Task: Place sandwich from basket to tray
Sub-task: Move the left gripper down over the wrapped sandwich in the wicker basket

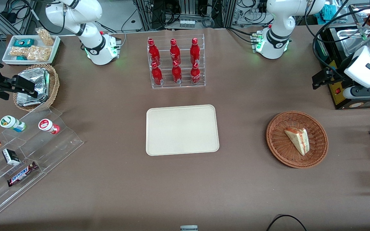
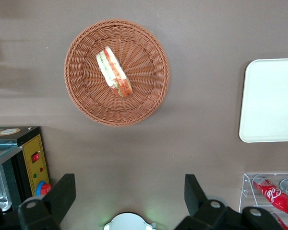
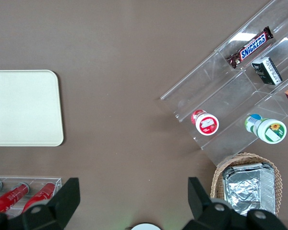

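Seen at the working arm's end of the table: sandwich [image 1: 297, 140] lying on its side inside the basket [image 1: 276, 144], untouched, long edge slanting across the wicker floor. Centred on the table, the tray [image 1: 182, 130], bare and well apart from the basket, with the rack of red bottles [image 1: 175, 62] between it and the table's edge nearest the robot bases. Raised high near the table's end edge, above and farther from the front camera than the basket, the gripper [image 2: 128, 194], fingers spread wide and holding nothing.

Judged to be the opening approach, nothing yet grasped. To do it well: bring the gripper down over the middle of the wedge, turn the wrist so the fingers [image 2: 61, 191] straddle the two flat bread faces rather than the pointed tip, and keep clear of the basket's raised rim on descent. Soft bread likely to squash or shed filling, so close gently, lift straight up before travelling sideways, then set down flat near the tray's centre.
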Motion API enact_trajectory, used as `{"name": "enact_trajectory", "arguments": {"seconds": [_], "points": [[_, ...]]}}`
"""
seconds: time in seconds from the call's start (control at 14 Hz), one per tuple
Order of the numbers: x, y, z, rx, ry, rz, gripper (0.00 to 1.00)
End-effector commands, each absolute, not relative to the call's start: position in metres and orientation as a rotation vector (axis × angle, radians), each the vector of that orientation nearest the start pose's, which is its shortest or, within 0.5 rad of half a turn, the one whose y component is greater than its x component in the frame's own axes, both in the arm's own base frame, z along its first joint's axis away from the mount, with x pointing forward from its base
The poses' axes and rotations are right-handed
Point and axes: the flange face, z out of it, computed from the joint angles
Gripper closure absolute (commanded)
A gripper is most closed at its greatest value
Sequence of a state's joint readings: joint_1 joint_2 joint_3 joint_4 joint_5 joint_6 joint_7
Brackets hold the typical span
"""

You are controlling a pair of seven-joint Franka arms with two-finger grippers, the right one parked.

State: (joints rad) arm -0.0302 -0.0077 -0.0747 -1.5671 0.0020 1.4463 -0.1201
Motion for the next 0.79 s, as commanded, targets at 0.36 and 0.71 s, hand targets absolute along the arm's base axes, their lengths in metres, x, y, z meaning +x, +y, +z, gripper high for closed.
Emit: {"name": "enact_trajectory", "arguments": {"seconds": [0.36,0.71], "points": [[0.547,-0.051,0.572,-3.093,0.018,0.242,0.00],[0.552,-0.034,0.467,-3.095,-0.018,0.241,0.00]]}}
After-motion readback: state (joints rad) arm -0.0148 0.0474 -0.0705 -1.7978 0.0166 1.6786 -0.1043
